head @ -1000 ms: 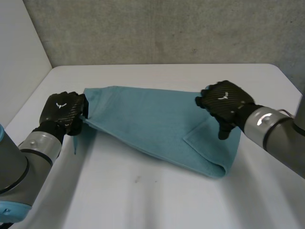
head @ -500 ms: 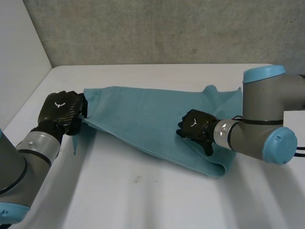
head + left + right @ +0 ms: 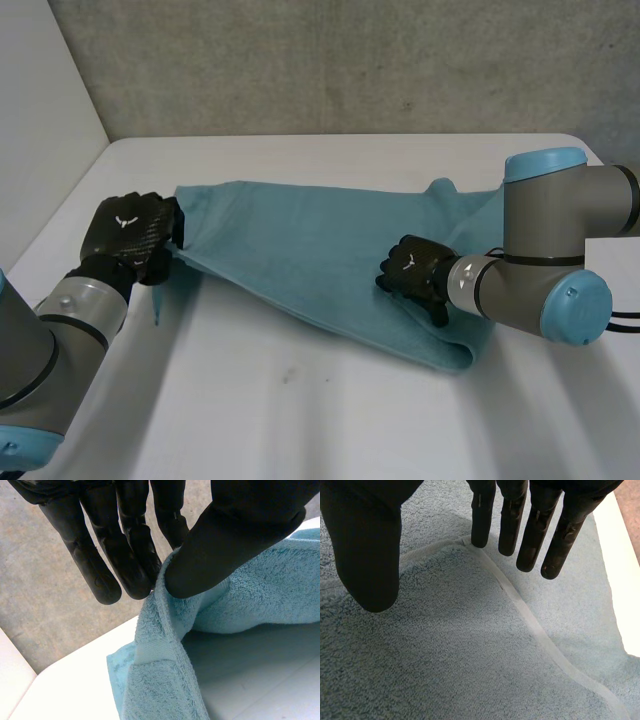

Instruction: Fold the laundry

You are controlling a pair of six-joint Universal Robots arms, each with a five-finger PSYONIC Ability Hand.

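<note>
The blue towel [image 3: 300,245] lies partly folded across the white desk [image 3: 300,400], nearer its far edge. Near the left edge the left hand [image 3: 128,232] pinches a towel corner between thumb and fingers [image 3: 125,570]. The right hand [image 3: 410,268] has straight fingers, holding nothing, over a folded flap toward the right edge.

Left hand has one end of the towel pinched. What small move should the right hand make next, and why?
Probably close the right hand on the folded-over corner of the towel. Its fingers are straight and open at that hemmed corner, holding nothing, while the left hand pinches the opposite end.
</note>
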